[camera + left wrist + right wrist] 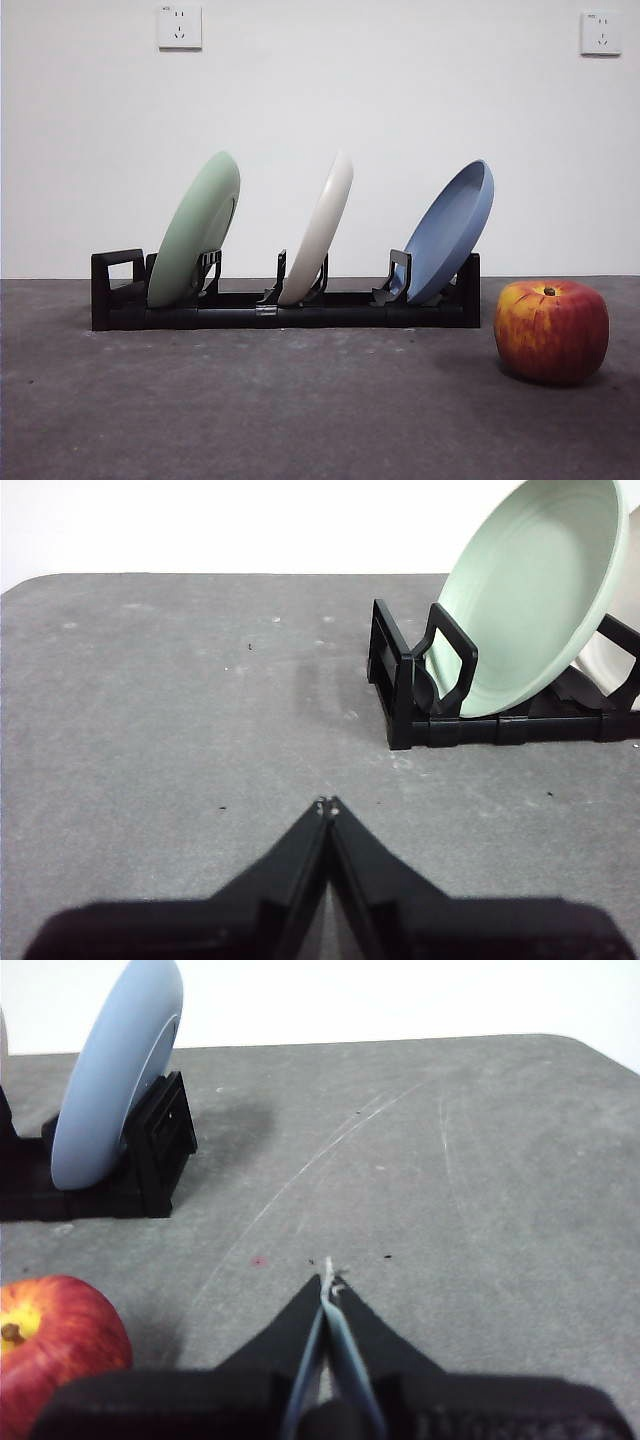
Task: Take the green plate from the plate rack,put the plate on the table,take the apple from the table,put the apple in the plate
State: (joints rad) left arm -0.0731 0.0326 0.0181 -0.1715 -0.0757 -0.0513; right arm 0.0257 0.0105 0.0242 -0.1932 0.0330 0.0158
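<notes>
A: Where was the green plate (196,231)?
B: Leaning in the plate rack (290,310), handle end. Both the left gripper (327,805) and the right gripper (328,1282) were pressed together, empty.
A: Handling?
B: Stiff, probably light and slick; pinch its upper rim.

— What stands in your plate rack (300,315)?
— Green plate (195,230) at the handle end, left; two more plates to its right.
— And the apple (552,331)?
— On the bench (250,410), right of the rack, nearer you.
</notes>
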